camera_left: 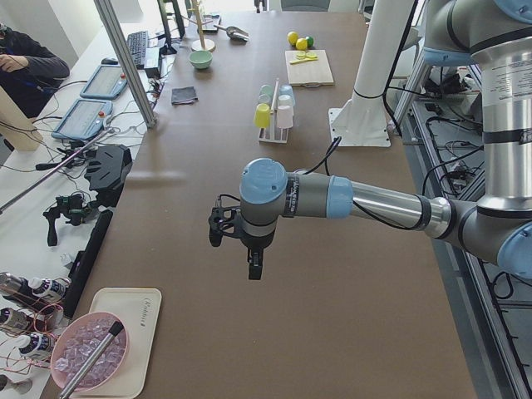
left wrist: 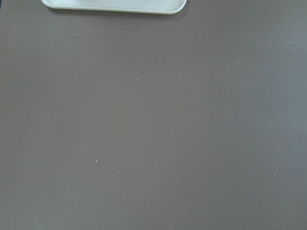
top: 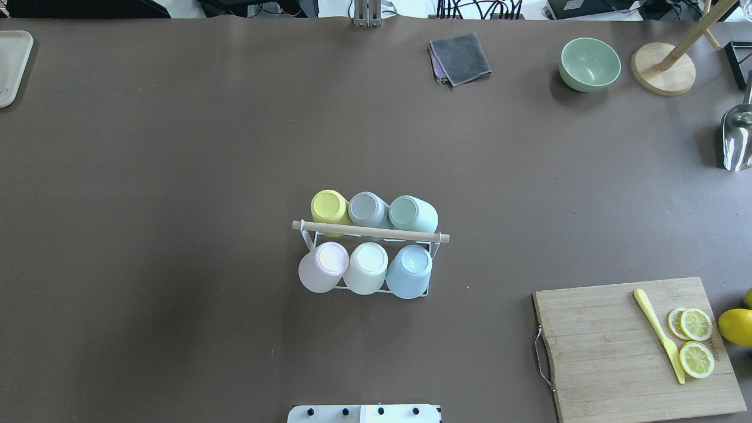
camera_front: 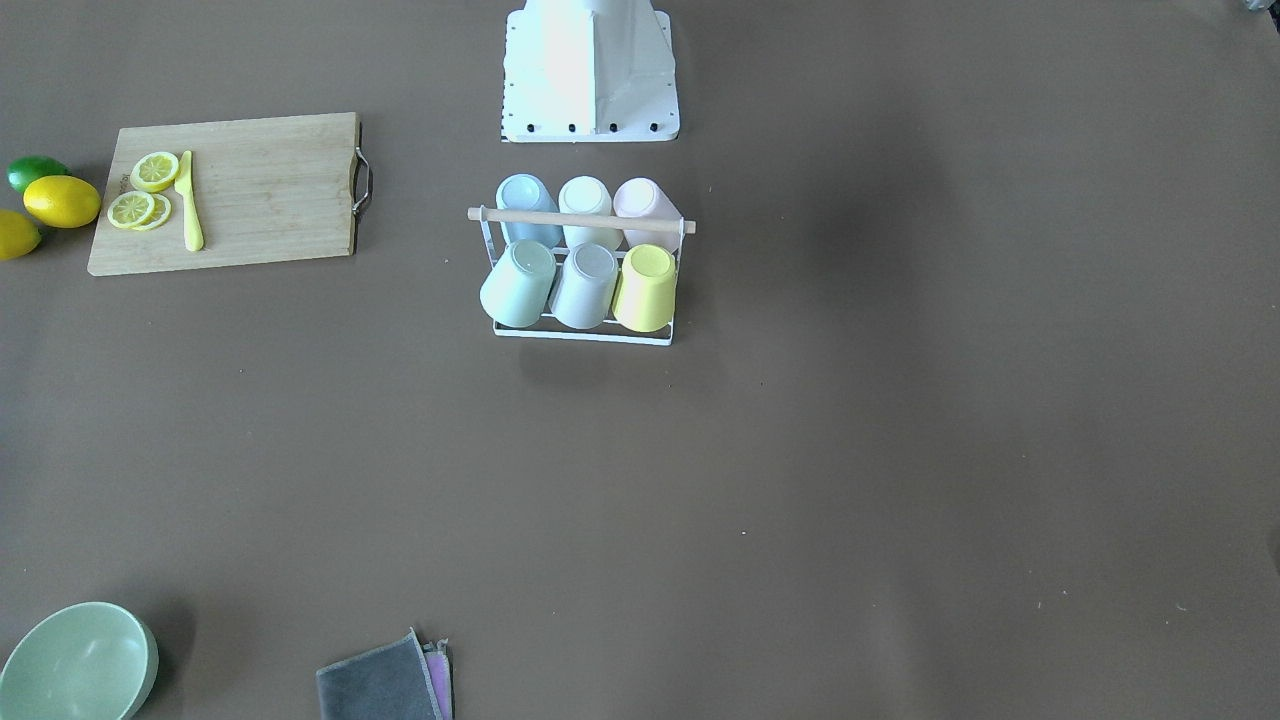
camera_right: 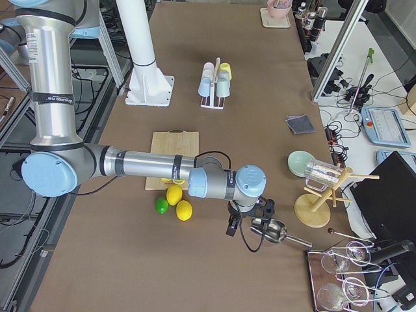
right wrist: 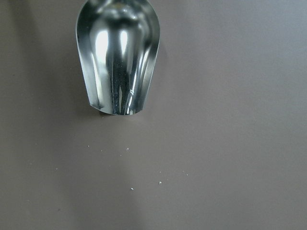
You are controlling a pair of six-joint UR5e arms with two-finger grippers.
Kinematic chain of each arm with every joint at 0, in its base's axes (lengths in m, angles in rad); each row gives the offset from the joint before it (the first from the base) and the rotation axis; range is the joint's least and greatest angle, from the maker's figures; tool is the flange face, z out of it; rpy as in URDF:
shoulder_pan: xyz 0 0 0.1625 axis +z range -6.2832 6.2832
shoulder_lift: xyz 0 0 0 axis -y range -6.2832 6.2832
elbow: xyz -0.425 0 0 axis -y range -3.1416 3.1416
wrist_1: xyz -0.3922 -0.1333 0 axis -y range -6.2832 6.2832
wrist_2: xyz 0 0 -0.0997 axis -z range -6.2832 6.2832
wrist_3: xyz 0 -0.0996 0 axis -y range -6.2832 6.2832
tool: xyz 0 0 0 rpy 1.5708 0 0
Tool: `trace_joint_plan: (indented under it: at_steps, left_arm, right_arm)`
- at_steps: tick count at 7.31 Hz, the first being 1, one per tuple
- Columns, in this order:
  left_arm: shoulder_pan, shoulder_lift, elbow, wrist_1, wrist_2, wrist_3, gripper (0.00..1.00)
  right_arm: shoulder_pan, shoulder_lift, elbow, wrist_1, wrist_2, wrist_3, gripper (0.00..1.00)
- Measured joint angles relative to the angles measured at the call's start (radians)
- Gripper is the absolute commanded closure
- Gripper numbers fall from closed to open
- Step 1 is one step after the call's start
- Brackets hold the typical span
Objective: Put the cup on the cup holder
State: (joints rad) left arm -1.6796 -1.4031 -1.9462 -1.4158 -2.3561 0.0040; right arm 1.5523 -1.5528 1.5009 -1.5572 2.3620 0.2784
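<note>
The cup holder [top: 370, 231], a white wire rack with a wooden rod handle, stands mid-table and also shows in the front view [camera_front: 580, 219]. Several upturned cups sit on its prongs, among them a yellow cup [top: 329, 208], a green one [top: 414, 214] and a blue one [top: 409, 271]. My left gripper [camera_left: 249, 264] shows only in the left side view, above bare table far from the rack. My right gripper [camera_right: 234, 224] shows in the right side view, above a metal scoop [right wrist: 117, 57]. I cannot tell whether either is open or shut.
A wooden cutting board [top: 611, 352] carries a yellow knife and lemon slices, with whole lemons [top: 735, 326] beside it. A green bowl [top: 589, 63], folded cloths [top: 460, 57], a wooden stand [top: 662, 76] and a white tray [top: 12, 64] line the far edge.
</note>
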Motion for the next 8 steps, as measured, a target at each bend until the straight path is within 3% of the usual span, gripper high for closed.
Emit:
trace_joint_plan:
  at_steps: [8]
  left_arm:
    - [-0.006, -0.051, 0.049, -0.003, -0.004, -0.005, 0.01]
  right_arm:
    - [0.003, -0.001, 0.000, 0.001, -0.014, -0.001, 0.00]
